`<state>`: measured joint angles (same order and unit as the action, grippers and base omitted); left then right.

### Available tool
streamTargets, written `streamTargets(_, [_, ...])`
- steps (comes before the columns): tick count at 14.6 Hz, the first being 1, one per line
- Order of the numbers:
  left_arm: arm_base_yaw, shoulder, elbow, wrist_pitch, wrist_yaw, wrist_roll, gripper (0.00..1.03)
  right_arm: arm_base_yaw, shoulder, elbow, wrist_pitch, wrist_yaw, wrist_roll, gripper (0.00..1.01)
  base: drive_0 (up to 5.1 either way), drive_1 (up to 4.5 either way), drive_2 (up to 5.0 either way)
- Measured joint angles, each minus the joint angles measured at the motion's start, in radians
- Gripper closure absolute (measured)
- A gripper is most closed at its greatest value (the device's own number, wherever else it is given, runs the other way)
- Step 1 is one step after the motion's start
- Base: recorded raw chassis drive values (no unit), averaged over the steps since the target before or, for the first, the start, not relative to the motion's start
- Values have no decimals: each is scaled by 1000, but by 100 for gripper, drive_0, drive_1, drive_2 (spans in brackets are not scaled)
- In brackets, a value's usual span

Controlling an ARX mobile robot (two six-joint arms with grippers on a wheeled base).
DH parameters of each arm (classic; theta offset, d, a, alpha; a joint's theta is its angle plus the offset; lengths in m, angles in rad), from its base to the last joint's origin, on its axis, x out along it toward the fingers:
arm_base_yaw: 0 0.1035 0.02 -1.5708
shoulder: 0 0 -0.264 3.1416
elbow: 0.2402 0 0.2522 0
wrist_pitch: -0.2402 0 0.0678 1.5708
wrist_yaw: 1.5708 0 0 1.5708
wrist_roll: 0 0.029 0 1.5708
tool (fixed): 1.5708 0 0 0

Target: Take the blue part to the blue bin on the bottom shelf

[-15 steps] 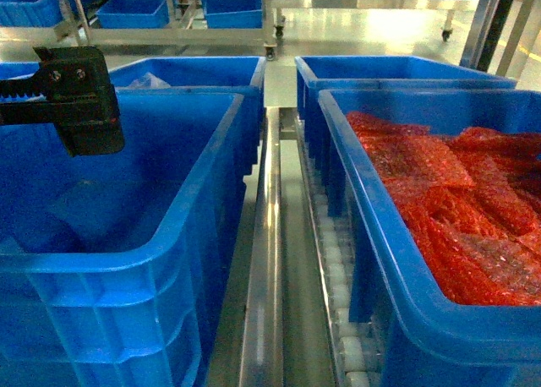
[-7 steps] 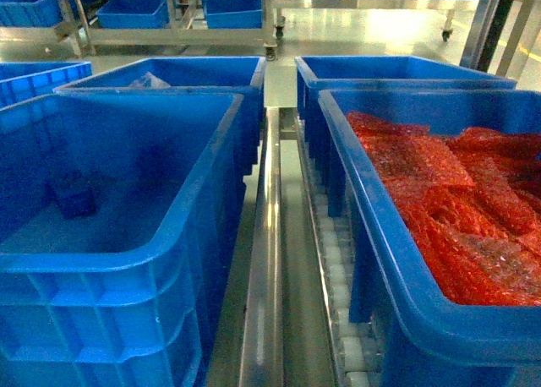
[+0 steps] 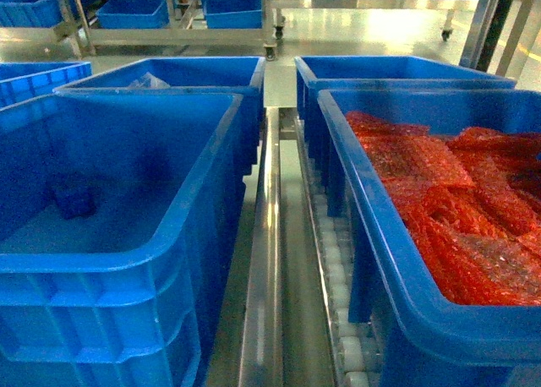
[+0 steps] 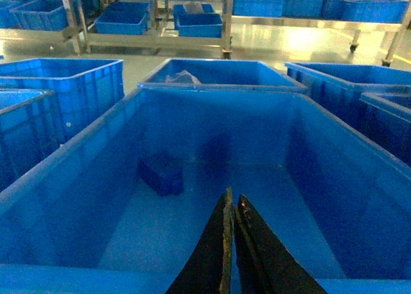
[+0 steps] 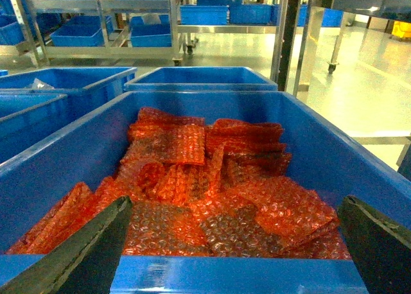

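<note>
Blue part (image 3: 73, 197): small dark-blue block, it lies on the floor of the blue bin, near the left wall, free of any end effector. In the left wrist view it (image 4: 162, 173) sits left of centre, toward the far wall.
Blue bin (image 3: 182, 235): large bright-blue crate at the left side of the bottom shelf, plain blue inside, only the block is in it.
Left end effector (image 4: 232, 207): seen only in the left wrist view, above the near rim of the blue bin; the two dark fingers are pressed together at the tips and hold nothing.
Crate behind the blue bin (image 3: 199, 66): same blue colour, some clear plastic shows at its left inner side.
Bottom shelf (image 3: 264, 260): a silver rail runs between the left and right crates, with white rollers just right of it.
Crate with red bags (image 3: 372, 235): at the right side of the shelf, filled with red bubble-wrap bags (image 5: 212, 185).
Right end effector (image 5: 234, 239): seen only in the right wrist view, above the near rim of the crate with red bags; fingers spread wide, nothing between them.
</note>
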<state>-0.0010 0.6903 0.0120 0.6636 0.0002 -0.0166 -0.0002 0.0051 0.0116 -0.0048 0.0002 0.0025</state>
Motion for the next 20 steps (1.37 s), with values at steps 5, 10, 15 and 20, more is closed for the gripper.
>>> streamTargets(5, [0, -235, -1, -209, 0, 0, 101, 0, 0, 0, 0, 0, 0, 3, 0, 0, 0])
streamTargets(10, [0, -396, -1, -367, 0, 0, 101, 0, 0, 0, 0, 0, 0, 3, 0, 0, 0])
streamTargets(15, [0, -501, -1, -475, 0, 0, 101, 0, 0, 0, 0, 0, 0, 3, 0, 0, 0])
streamTargets(20, [0, -682, 0, -674, -2, 2, 101, 0, 0, 0, -1, -1, 0, 3, 0, 0, 0])
